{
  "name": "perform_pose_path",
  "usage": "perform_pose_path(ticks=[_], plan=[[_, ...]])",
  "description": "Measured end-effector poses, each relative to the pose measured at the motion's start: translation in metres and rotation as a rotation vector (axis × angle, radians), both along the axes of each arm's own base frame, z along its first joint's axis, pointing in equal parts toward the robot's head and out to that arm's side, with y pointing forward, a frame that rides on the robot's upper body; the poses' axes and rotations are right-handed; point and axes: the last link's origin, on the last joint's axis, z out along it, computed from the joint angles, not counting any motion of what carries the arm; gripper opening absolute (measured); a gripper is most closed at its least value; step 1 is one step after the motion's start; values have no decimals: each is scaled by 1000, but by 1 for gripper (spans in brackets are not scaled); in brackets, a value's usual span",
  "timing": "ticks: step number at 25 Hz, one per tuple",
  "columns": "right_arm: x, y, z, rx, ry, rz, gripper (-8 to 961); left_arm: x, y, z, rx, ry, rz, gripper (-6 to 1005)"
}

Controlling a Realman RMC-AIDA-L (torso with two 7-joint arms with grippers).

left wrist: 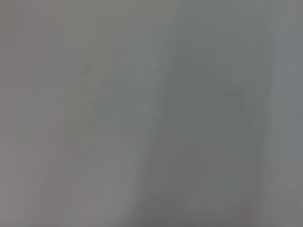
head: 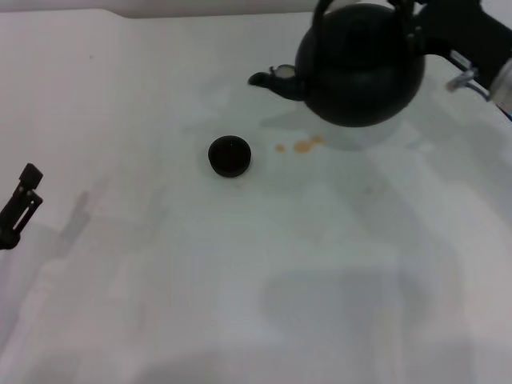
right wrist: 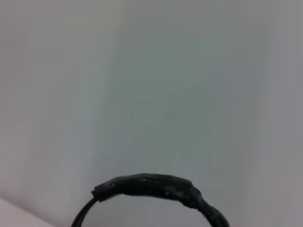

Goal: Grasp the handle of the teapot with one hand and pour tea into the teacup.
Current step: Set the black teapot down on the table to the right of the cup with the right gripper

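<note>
The round black teapot [head: 362, 68] hangs above the table at the back right, casting a shadow beneath it. Its short spout [head: 268, 80] points left. My right gripper [head: 410, 20] comes in from the right edge and is shut on the arched handle [head: 320, 20] at the pot's top. In the right wrist view the wrapped handle [right wrist: 151, 187] shows against a plain grey surface. The small black teacup [head: 230, 156] stands on the table, in front of and to the left of the spout, apart from it. My left gripper [head: 22, 200] is parked at the far left edge.
A white cloth covers the table [head: 240, 280]. Small brown spots [head: 304, 146] lie on it between the teacup and the teapot's shadow. The left wrist view shows only plain grey surface.
</note>
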Motion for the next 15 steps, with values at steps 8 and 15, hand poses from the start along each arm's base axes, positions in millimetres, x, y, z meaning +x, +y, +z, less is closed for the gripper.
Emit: perform_pose_path(ticks=[8,15], plan=[[28,-9,6,-39,92,-26,114,1,3,-1,-5,0,-6,799],[44,-20,1,-64,123,-25,113,2,4,-1,-6,1,-10,799]])
